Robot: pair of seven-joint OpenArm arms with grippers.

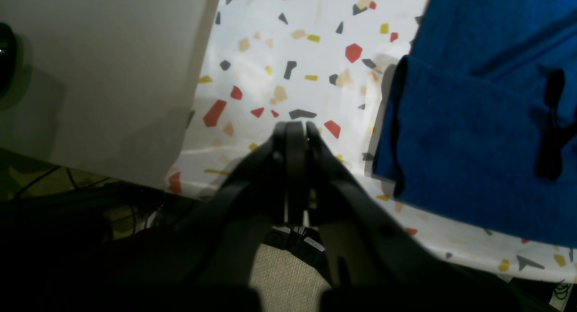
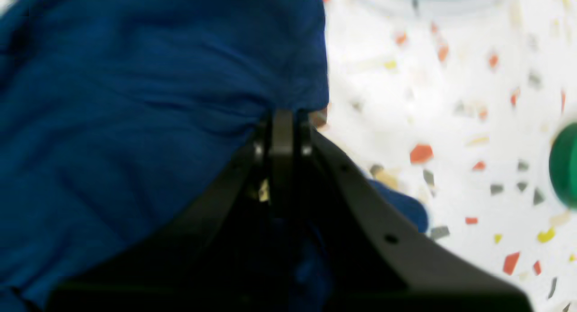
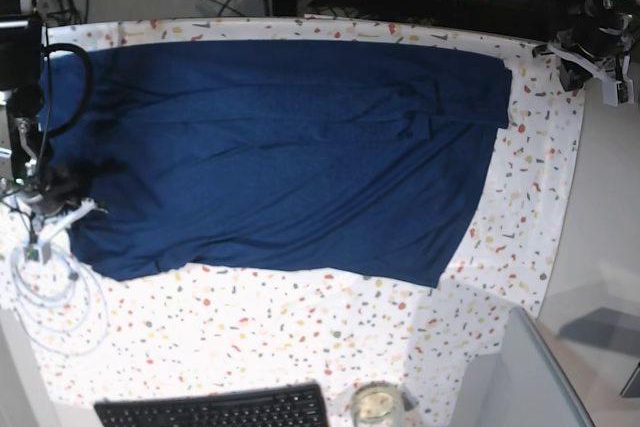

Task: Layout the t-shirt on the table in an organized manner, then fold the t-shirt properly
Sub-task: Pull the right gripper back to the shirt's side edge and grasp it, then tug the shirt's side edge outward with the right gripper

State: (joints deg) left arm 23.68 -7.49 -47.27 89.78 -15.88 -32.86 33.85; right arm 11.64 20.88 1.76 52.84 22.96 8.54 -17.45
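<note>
The dark navy t-shirt [image 3: 290, 147] lies spread wide across the speckled table [image 3: 300, 327], with wrinkles and a folded-over strip along its far side. At its left edge my right gripper [image 3: 58, 197] is shut on the cloth. In the right wrist view the fabric [image 2: 135, 122] puckers into the closed fingertips [image 2: 281, 120]. My left gripper [image 3: 588, 55] is near the table's far right corner, apart from the shirt. Seen from the left wrist, it [image 1: 295, 128] is shut on nothing above the flecked cover [image 1: 288, 55], with the shirt's edge [image 1: 473, 122] to its right.
A coil of white cable [image 3: 50, 287] lies at the left edge beside the right arm. A black keyboard [image 3: 215, 409] and a glass jar [image 3: 377, 404] sit at the near edge. A plain grey surface [image 1: 90, 77] borders the table. A green object [image 2: 565, 165] shows at the right.
</note>
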